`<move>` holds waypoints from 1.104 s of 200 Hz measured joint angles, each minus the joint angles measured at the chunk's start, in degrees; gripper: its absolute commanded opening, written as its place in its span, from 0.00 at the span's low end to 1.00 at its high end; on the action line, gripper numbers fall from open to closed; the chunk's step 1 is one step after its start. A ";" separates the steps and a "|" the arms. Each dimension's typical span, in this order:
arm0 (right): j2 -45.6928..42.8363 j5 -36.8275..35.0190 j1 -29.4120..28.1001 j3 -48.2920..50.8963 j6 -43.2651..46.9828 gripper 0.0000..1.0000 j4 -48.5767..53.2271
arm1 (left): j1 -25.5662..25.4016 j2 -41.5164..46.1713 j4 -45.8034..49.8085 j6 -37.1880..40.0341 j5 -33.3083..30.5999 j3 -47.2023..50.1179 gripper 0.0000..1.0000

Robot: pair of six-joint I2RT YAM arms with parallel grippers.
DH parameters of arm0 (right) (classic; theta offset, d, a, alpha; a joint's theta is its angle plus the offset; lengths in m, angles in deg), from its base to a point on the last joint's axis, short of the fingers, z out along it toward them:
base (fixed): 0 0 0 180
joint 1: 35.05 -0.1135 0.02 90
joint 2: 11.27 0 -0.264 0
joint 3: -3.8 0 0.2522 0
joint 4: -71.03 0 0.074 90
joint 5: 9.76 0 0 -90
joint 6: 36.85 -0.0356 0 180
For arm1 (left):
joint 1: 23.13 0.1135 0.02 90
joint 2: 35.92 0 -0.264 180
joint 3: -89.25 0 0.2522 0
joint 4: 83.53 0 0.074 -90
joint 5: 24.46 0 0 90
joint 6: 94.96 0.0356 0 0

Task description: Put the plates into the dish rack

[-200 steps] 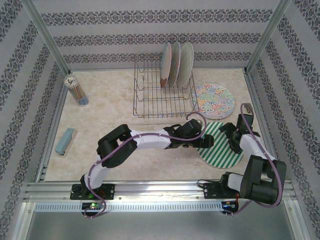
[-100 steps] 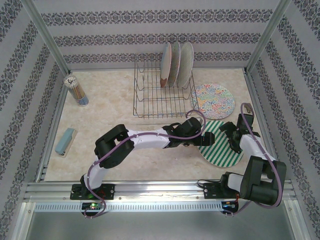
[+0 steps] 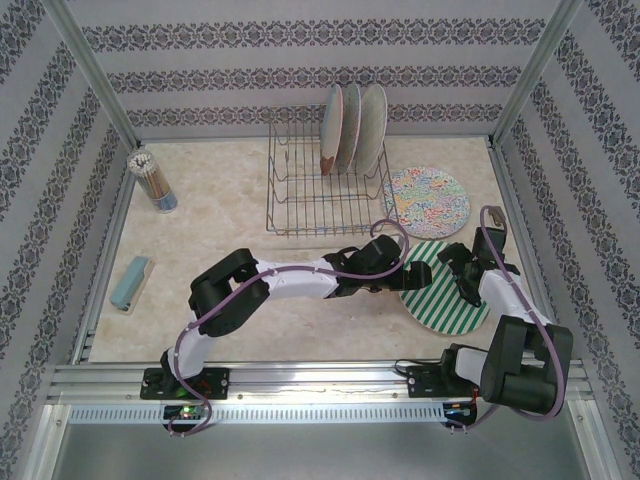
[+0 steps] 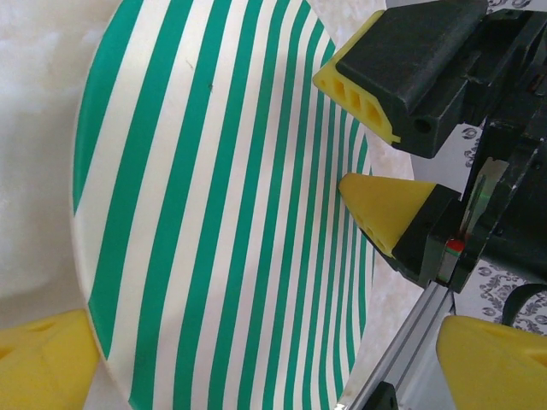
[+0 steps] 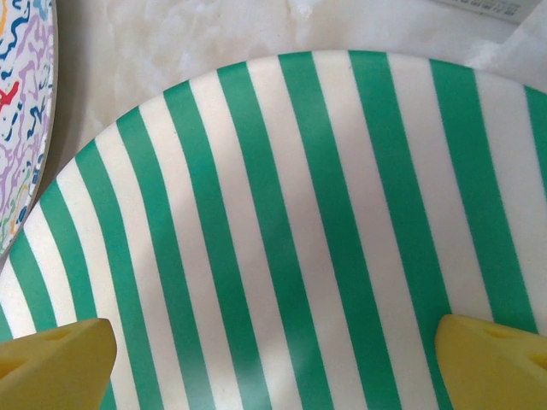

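Our two pairs of jaws hang released, holding nothing, over the striped plate (image 3: 441, 306), flat on the surface (image 3: 220, 220) near the dish rack (image 3: 320, 205). We judge it stiff, slick, breakable: pinch its rim.

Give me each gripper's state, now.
Left gripper: open over the round green-and-white striped plate, gripping nothing.
Right gripper: open over the same plate, gripping nothing.
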 measured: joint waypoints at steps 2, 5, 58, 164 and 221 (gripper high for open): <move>0.00 -0.04 -0.09 0.00 0.00 0.96 0.00 | 0.00 0.00 -0.15 -0.17 0.04 0.04 1.00; 0.00 -0.09 -0.15 0.00 0.00 0.96 0.02 | 0.00 0.00 -0.33 -0.37 0.04 0.13 1.00; 0.00 -0.66 -1.20 0.00 -0.13 0.96 -0.24 | 0.00 0.00 -3.19 -2.23 0.92 0.96 1.00; -0.39 -1.70 -1.81 -0.07 -1.11 0.96 -0.68 | 0.15 1.38 -4.70 -3.63 1.33 3.98 0.59; -1.07 -2.16 -2.12 -0.11 -1.11 0.96 -0.81 | 0.44 1.62 -5.57 -3.72 1.51 4.81 0.37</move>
